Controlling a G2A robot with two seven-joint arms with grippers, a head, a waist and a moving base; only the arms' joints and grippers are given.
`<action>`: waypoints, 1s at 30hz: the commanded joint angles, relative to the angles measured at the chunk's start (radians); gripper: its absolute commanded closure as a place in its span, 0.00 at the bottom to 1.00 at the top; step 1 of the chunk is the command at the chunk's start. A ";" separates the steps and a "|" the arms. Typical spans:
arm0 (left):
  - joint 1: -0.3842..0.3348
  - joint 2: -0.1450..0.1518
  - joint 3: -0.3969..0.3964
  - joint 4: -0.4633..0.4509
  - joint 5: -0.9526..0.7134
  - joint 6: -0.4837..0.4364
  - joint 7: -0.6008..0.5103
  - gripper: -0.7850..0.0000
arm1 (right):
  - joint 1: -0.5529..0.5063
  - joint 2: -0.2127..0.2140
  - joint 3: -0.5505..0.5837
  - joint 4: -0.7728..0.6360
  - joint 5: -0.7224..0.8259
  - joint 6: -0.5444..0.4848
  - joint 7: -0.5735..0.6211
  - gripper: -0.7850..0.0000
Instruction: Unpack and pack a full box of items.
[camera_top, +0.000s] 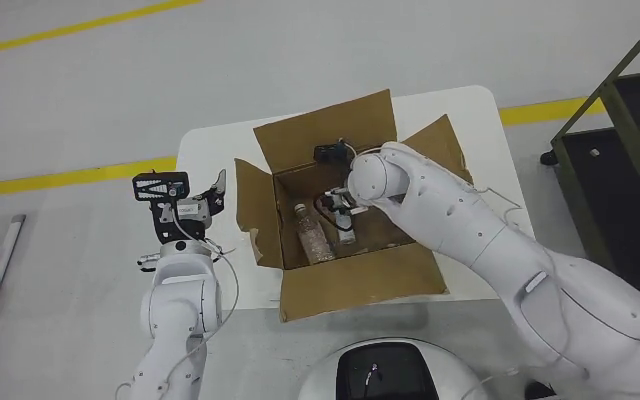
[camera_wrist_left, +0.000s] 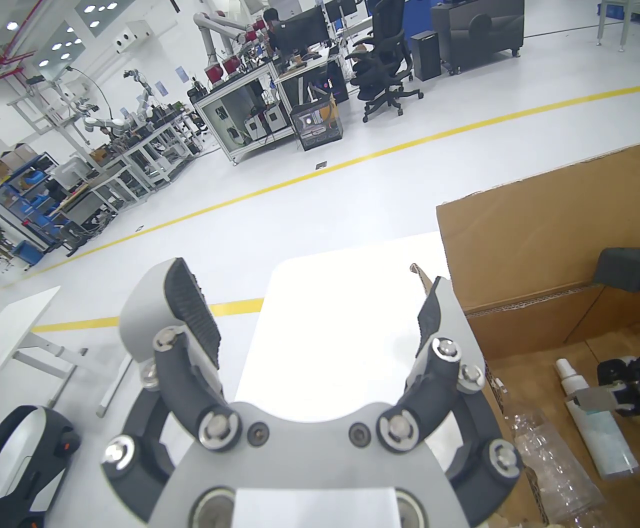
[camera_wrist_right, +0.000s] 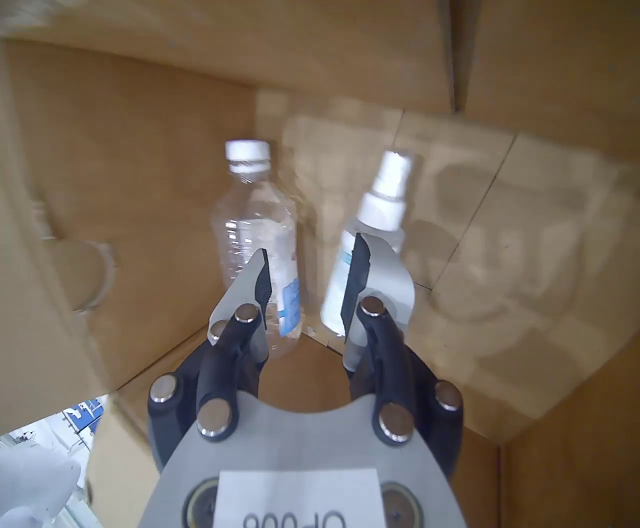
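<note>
My right jaws are partly open and grip nothing. They are inside the open brown cardboard box (camera_top: 360, 282), between the clear plastic bottle (camera_wrist_right: 260, 235) and the white spray bottle (camera_wrist_right: 380, 200). My left jaws are wide open and empty, beside the box. Judgement: unpacking unfinished, both bottles not yet out.

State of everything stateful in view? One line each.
cardboard box: flaps open, on the table.
plastic bottle: capped, looks empty, lying on the box floor.
spray bottle: lying on the box floor beside the plastic bottle.
left tool: open, empty, over the table beside the box.
right tool: open, holding nothing, down inside the box over the two bottles.
</note>
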 joint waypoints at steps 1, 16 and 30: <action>0.000 0.000 0.000 0.000 0.000 0.000 0.000 0.00 | -0.012 0.029 0.048 -0.086 -0.024 0.002 0.002 0.73; 0.000 0.000 0.000 0.000 0.000 0.000 0.000 0.00 | -0.461 0.287 0.674 -1.035 -0.512 0.153 0.265 1.00; 0.000 0.000 0.000 0.000 0.000 0.000 0.000 0.00 | -0.786 0.375 1.086 -1.300 -0.898 -0.007 0.578 1.00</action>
